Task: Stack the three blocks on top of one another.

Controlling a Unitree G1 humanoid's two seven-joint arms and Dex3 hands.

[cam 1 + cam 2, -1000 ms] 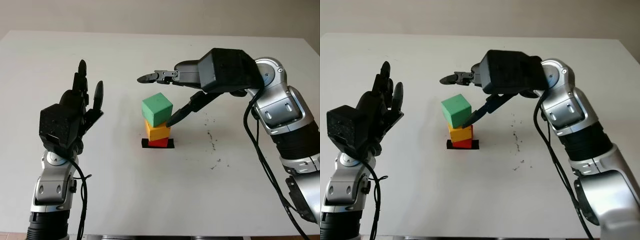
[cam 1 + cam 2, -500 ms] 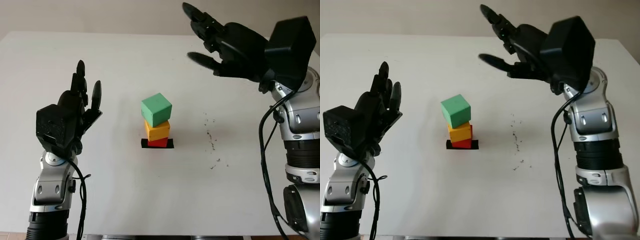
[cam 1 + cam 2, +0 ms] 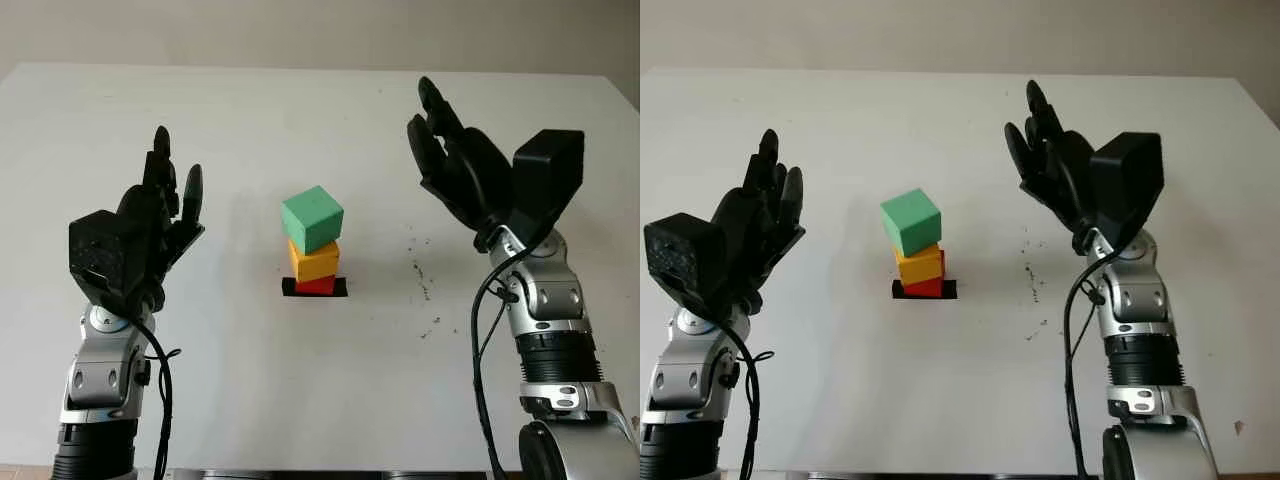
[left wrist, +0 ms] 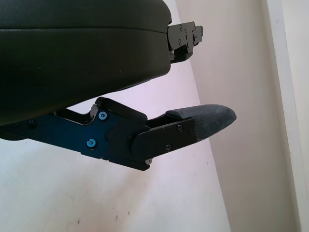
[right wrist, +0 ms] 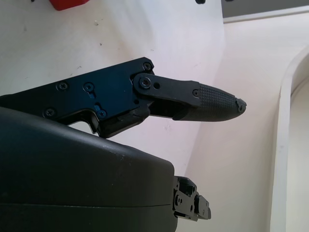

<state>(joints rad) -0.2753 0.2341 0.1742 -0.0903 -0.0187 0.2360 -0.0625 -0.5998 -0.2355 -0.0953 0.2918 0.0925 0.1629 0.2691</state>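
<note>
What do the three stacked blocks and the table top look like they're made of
The green block, yellow block and red block look like painted wood or solid plastic: flat matte faces, sharp edges, even colour, no visible grain. Which one can't be told. The table looks like a smooth white laminate or painted board, matte, with a few dark specks right of the stack.

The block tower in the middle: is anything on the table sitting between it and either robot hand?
Nothing visible. The green block sits on the yellow block, which sits on the red block. The left robot hand and right robot hand, both open, are raised at either side, with bare white table between.
</note>
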